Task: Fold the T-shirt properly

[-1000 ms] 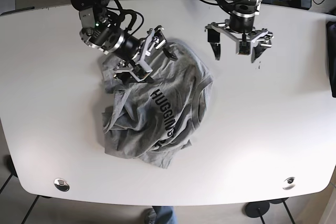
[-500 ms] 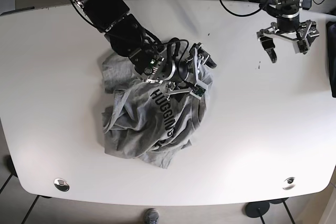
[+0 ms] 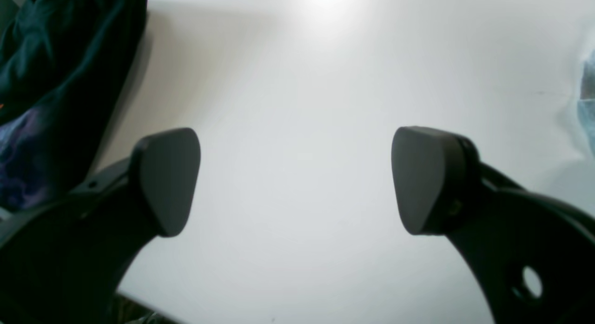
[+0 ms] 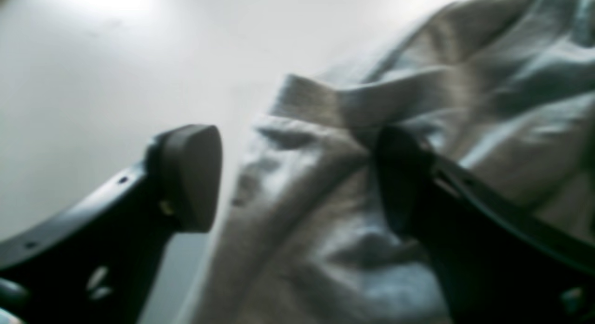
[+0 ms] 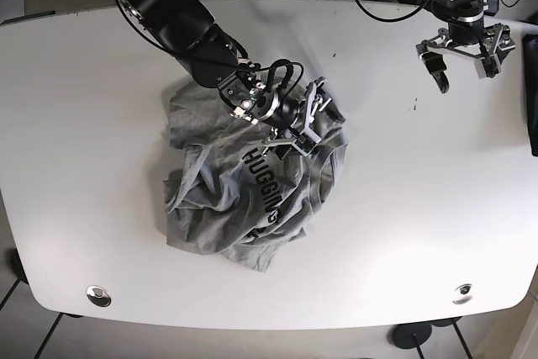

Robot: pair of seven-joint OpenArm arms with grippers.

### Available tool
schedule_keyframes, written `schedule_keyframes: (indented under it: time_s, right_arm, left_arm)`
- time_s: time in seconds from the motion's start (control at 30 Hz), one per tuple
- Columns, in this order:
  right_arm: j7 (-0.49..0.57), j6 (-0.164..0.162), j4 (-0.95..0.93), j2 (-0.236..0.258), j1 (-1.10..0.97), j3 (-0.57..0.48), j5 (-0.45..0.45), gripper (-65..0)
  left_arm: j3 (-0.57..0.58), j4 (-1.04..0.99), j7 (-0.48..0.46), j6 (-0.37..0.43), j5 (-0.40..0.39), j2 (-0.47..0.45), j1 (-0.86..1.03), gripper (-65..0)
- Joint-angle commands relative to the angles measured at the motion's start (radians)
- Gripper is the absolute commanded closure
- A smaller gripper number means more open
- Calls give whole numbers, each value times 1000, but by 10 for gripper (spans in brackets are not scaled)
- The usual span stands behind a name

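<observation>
My right gripper (image 5: 313,119) sits low over the right-hand edge of the T-shirt (image 5: 244,182), jaws spread wide, nothing clamped. In the right wrist view one finger (image 4: 186,175) hangs over bare table (image 4: 93,82) just beside the cloth; the other presses into or rests on the grey fabric near a ribbed band (image 4: 320,101), probably collar or hem; too blurred to say which.

My left gripper (image 5: 461,39) hovers over the far corner of the table, well apart from the shirt, jaws fully spread and empty. A dark garment (image 3: 56,82) lies at the table edge in its wrist view.

The shirt is a crumpled heap mid-table, lettering partly showing.

Judgement: the step is seizing an edge to spread the heap. To do it well, straddle the ribbed band so that one layer only goes between the pads, close firmly, then lift before pulling outward.

Against half a second ago: right gripper barely shifted along the shirt's right edge; left gripper almost unmoved. A second ago, right was at the shirt's upper left and left nearer centre
</observation>
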Motion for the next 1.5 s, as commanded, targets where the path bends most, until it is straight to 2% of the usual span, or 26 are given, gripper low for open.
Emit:
schedule_keyframes:
  time_s: [0.03,0.1,0.17,0.2,0.23,0.27,0.37,0.5,0.6,0.7,0.77,0.97,1.07,1.2,1.33,1.43,1.5]
  right_arm:
    - [-47,-41,-19,-17,-28,6,-111,-335]
    - [-38,-70,-16,-20,-46,8,-185,-284]
    - [-38,-107,1,-21,-57,6,-220,-162]
    - [-38,-127,36,-21,-75,11,-217,-48]
    - [-43,-142,65,-20,-86,11,-218,-8]
    - [-44,-150,100,-15,-98,11,-218,-29]
    - [-112,-150,301,3,-167,57,-217,-17]
    - [-193,-148,541,3,-221,121,-217,-17]
    - [-279,-148,710,2,-209,163,-217,-17]
    - [-345,-148,811,2,-114,206,-211,-17]
    - [-376,-140,835,3,-31,229,-154,-17]
    - [-555,-51,857,3,277,422,50,-17]
    - [-662,-42,858,3,471,502,139,-17]
    - [-758,-42,858,6,650,580,237,-17]
    - [-781,-15,851,6,736,623,254,-17]
    - [-782,-15,851,8,741,623,256,-17]
    - [-782,-15,851,8,735,625,259,-17]
  left_arm:
    - [-5,16,-25,3,-7,-6,2,-618]
    - [-5,16,-25,3,-7,-6,2,-618]
    - [-5,16,-25,3,-7,-6,2,-618]
    - [-5,16,-25,3,-7,-6,2,-618]
    - [-5,16,-25,3,-7,-6,2,-618]
    - [-5,16,-25,3,-7,-6,2,-618]
    - [-6,16,-25,3,-7,-3,3,-618]
    - [0,18,-29,3,-8,-2,14,-617]
    - [52,18,-29,3,-8,-5,14,-618]
    - [113,18,-29,3,-7,-6,14,-618]
    - [155,18,-29,3,-7,-6,14,-618]
    - [296,18,-31,3,1,-8,14,-618]
    - [376,18,-31,3,2,-37,14,-607]
    - [491,18,-26,3,2,-88,16,-510]
    - [523,18,-31,9,2,-88,5,-494]
    - [520,13,-25,11,2,-86,-102,-499]
    - [526,-34,4,11,2,-86,-198,-561]
